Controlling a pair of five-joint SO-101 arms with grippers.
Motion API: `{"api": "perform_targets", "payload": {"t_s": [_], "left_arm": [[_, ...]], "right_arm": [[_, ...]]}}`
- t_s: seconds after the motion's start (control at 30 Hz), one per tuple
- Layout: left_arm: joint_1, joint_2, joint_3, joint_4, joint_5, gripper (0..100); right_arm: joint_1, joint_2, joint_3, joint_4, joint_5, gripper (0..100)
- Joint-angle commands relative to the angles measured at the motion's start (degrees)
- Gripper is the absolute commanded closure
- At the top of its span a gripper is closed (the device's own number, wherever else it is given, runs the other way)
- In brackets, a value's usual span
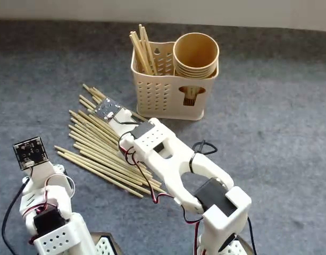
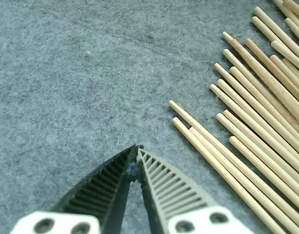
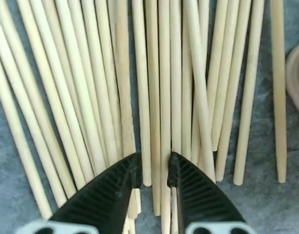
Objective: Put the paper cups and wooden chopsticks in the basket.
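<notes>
The right end effector (image 3: 152,163) rests on the loose chopsticks (image 1: 93,143), jaws narrow, with two sticks between the tips. The left end effector (image 2: 138,151) is closed with its tips touching over the bare grey carpet (image 1: 279,127), at the pile's 8 o'clock. At the pile's 1 o'clock stands the basket (image 1: 163,95), holding stacked paper cups (image 1: 195,53) and several upright sticks (image 1: 141,50).

— What carries it all?
— A grey carpet (image 1: 274,133), flat and fuzzy; it covers the whole top.
— And lying on it?
— Loose chopsticks (image 1: 91,139), fanned in a heap; a basket (image 1: 157,98) upright near their far ends.
</notes>
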Motion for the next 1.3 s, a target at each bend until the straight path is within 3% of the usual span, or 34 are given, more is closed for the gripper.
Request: {"api": "perform_targets", "payload": {"t_s": [0.0,0.4,0.73,1.13,1.27], "left_arm": [[-0.48,-0.75,1.19,-0.97,-0.44,99],[-0.48,-0.75,1.19,-0.97,-0.44,99],[-0.48,-0.75,1.19,-0.97,-0.44,99],[-0.48,-0.75,1.19,-0.97,-0.44,99],[-0.48,-0.75,1.19,-0.97,-0.44,99]], "right_arm": [[-1.63,-1.98,-4.97,3.38,0.35,89.4],[-3.56,1.80,-6.81,4.26,0.53,89.6],[-3.12,3.47,-6.90,5.32,2.55,95.8],[1.63,-0.22,-16.84,22.11,2.99,98.7],[1.71,-1.36,-16.84,29.14,10.73,99.0]]}}
